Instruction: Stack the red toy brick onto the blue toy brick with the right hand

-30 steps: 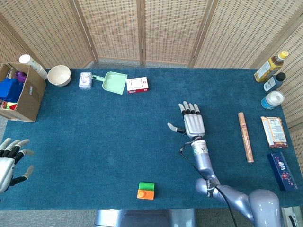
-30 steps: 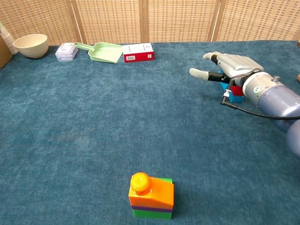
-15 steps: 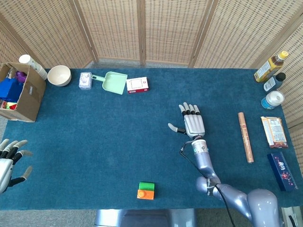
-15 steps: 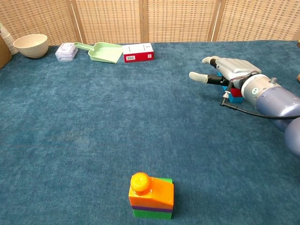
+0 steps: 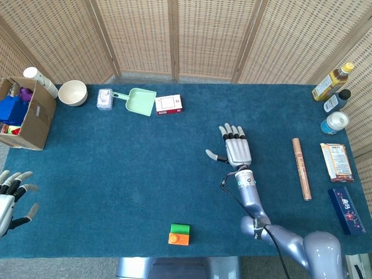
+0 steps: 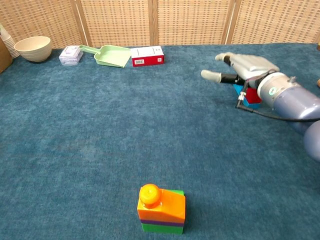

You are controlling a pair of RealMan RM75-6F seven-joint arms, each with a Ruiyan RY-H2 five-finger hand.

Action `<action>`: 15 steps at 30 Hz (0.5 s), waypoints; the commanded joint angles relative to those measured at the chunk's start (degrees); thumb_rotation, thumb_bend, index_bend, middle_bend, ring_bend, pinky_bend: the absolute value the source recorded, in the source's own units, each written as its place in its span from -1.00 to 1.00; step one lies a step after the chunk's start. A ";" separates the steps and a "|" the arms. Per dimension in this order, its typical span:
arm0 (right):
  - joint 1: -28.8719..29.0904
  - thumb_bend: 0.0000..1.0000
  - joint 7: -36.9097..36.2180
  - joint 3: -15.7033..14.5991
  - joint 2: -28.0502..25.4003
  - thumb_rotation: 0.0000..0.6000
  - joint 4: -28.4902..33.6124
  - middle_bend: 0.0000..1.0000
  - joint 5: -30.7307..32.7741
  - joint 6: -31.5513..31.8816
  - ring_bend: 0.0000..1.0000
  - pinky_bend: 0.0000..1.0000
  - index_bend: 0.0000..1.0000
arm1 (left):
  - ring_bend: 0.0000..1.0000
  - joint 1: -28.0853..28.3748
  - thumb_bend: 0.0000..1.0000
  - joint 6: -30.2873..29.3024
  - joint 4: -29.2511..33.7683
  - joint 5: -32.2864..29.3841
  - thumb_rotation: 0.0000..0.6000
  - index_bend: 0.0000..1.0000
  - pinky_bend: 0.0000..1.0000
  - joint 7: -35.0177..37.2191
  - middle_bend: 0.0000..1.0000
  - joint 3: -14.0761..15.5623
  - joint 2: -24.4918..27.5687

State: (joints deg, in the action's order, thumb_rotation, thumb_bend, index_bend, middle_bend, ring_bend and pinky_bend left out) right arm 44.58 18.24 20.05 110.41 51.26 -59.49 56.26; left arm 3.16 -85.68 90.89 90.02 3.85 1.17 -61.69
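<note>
Right hand (image 6: 245, 67) (fingers spread) hovers over red brick (image 6: 251, 95) mid-table.

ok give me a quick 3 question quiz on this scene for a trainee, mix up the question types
1. True or false: the right robot hand is flat with its fingers extended, above the red brick and blue brick.
2. Multiple choice: what lies directly beside the red-and-white box at the far edge of the table? A) the mint green scoop B) a blue mug C) a steel spoon
3. Short answer: in the chest view, which colour is the top layer of the multicolour block stack near the front edge?

Key: 1 true; 2 A; 3 orange
</note>
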 commanded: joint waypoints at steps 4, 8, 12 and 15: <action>-1.91 -0.90 1.61 1.76 -7.10 -1.00 9.97 -1.00 -1.34 5.34 -1.00 -1.00 -1.00 | -0.69 0.14 -0.17 -0.21 0.26 0.62 0.89 -0.25 -1.00 -0.01 -0.63 0.04 -0.14; -4.36 -0.88 1.84 2.72 -12.96 -1.00 17.48 -1.00 -1.28 8.02 -1.00 -1.00 -1.00 | -0.69 -0.13 -0.17 -0.38 0.17 0.66 0.90 -0.25 -1.00 0.14 -0.63 0.30 -0.36; -7.43 -0.80 2.77 1.81 -19.43 -0.60 23.77 -1.00 -2.00 10.01 -1.00 -1.00 -1.00 | -0.69 -0.49 -0.17 -0.55 0.06 0.46 0.91 -0.25 -1.00 0.19 -0.63 0.50 -0.39; -10.16 -0.69 3.21 -0.16 -23.94 -0.23 27.68 -0.99 -3.87 11.98 -1.00 -1.00 -1.00 | -0.69 -0.64 -0.17 -0.61 0.24 0.33 0.90 -0.25 -1.00 0.08 -0.63 0.56 -0.40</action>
State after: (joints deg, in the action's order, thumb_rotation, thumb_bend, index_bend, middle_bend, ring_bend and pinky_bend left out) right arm 37.23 20.69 21.45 90.30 75.39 -61.71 65.97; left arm 2.53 -86.28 91.10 90.37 3.95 1.72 -62.08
